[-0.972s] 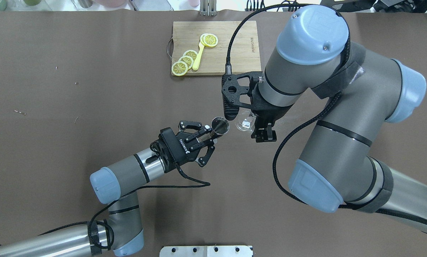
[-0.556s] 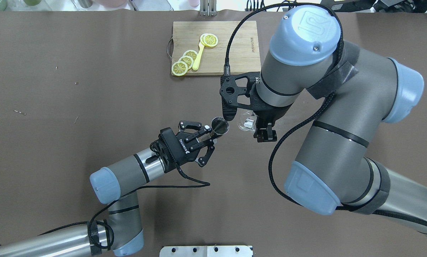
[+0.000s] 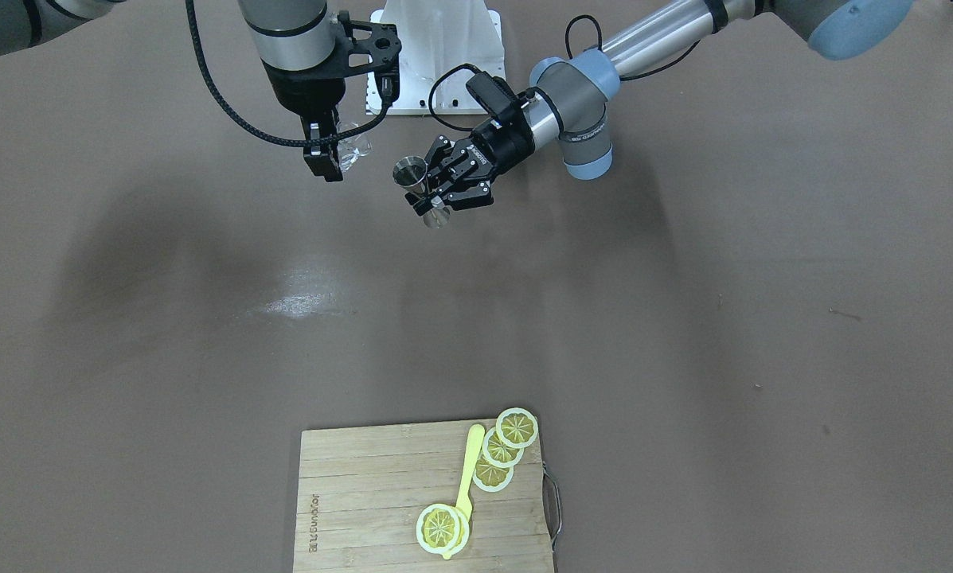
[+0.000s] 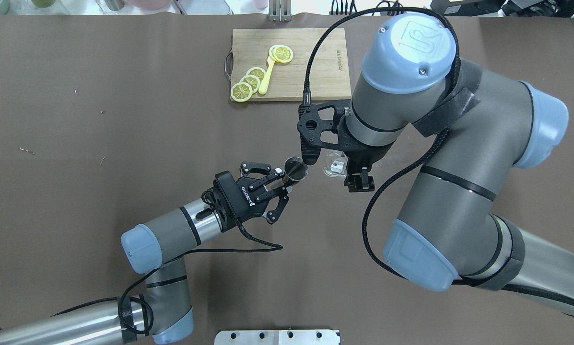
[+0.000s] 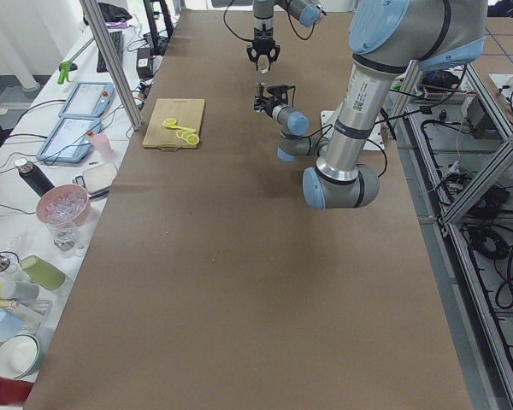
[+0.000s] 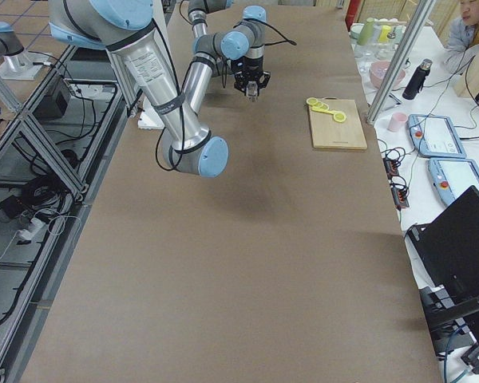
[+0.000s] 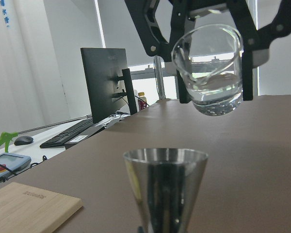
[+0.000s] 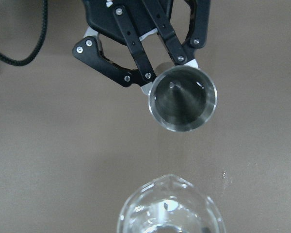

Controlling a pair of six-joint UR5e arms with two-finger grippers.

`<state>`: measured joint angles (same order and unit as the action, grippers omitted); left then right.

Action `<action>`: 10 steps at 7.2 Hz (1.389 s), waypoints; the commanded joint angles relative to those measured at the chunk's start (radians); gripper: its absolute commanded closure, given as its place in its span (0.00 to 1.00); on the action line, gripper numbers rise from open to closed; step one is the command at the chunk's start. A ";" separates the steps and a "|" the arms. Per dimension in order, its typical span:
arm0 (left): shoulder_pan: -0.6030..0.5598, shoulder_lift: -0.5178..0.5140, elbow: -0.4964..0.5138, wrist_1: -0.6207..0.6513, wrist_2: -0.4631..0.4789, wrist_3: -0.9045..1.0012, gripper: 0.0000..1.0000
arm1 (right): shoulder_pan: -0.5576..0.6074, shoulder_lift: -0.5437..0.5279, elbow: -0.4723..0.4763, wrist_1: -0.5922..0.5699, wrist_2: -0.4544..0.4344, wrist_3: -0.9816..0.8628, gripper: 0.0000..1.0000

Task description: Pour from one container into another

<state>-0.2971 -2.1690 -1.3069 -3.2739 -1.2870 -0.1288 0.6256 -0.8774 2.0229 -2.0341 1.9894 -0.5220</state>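
My left gripper (image 4: 287,178) is shut on the waist of the grey steel jigger (image 4: 296,168), holding it upright above the table with its mouth open upward (image 8: 183,98). The clear glass cup (image 4: 333,166) hangs just to the jigger's right and higher up, and my right gripper (image 4: 343,170) is shut on it from above. In the left wrist view the glass cup (image 7: 211,73) is slightly tilted above and beyond the jigger's rim (image 7: 165,158). They do not touch. I cannot tell what the cup holds.
A wooden cutting board (image 4: 315,72) with lemon slices (image 4: 248,84) and a yellow spoon (image 4: 267,76) lies at the far side of the table. A metal mounting plate (image 4: 277,337) sits at the near edge. Cups and bottles (image 5: 60,205) crowd a side bench.
The right wrist has turned and shifted slightly, carrying the glass cup a little, still beside the jigger. The left arm and jigger have stayed still.
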 commanded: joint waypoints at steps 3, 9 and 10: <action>0.001 0.000 0.000 -0.001 0.000 0.000 1.00 | -0.014 0.011 -0.012 0.002 -0.012 -0.019 1.00; 0.001 0.000 0.002 0.000 0.000 0.000 1.00 | -0.023 0.066 -0.056 -0.058 -0.009 -0.019 1.00; 0.001 0.000 0.002 0.000 0.000 0.000 1.00 | -0.023 0.075 -0.062 -0.076 -0.009 -0.019 1.00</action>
<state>-0.2961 -2.1691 -1.3055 -3.2735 -1.2870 -0.1288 0.6038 -0.8158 1.9704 -2.0873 1.9804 -0.5409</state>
